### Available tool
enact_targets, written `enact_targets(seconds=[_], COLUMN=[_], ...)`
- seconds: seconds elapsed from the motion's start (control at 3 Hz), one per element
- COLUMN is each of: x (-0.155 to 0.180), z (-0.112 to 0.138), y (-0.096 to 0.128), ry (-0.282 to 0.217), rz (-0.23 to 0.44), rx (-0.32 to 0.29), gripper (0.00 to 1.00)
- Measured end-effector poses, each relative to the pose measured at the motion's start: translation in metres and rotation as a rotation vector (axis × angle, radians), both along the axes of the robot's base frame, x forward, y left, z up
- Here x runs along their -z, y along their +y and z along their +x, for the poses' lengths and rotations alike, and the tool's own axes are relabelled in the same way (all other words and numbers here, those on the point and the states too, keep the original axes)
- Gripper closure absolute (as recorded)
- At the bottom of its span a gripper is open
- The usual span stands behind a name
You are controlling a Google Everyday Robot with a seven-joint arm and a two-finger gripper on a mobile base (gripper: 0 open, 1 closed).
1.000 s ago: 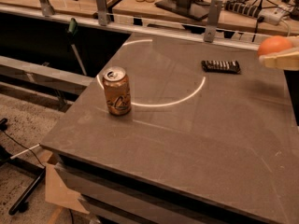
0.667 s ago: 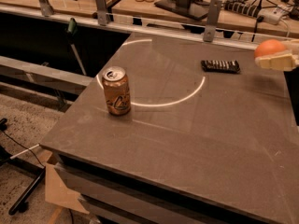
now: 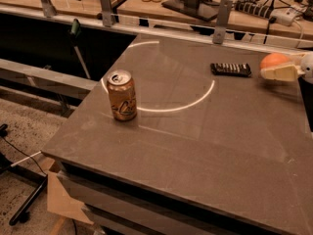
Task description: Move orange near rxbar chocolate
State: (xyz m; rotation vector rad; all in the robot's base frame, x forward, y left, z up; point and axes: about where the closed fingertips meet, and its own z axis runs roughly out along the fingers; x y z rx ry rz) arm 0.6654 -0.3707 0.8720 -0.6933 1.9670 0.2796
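Fruit and tool meet at the right edge of the view: the orange is near the far right corner of the surface, held by the tool. One pale finger lies across the front of the orange, low on its near side. The other finger is hidden behind the orange, so the tool looks closed on it. Whether the orange touches the surface or hangs just above it I cannot tell.

Just to its left lies the bar, flat on the surface with its long side running left to right. It is near the orange but not touching it.

A thin bright arc of light curves over the surface in front of the bar. At the arc's left end, well apart from the orange and the bar, a tan can stands upright with its top toward the camera.

Behind the surface runs a rail with metal posts. Beyond it, a bench carries a power strip and cables.
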Motion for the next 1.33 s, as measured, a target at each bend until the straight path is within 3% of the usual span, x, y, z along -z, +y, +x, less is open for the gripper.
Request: enact_targets(seconds=[0.67, 1.33], x=[0.033, 0.037], z=[0.001, -0.011], y=[0.01, 0.013], ry=[0.091, 0.112], rz=[0.015, 0.01], rx=[-0.015, -0.022], gripper=[0.43, 0.0])
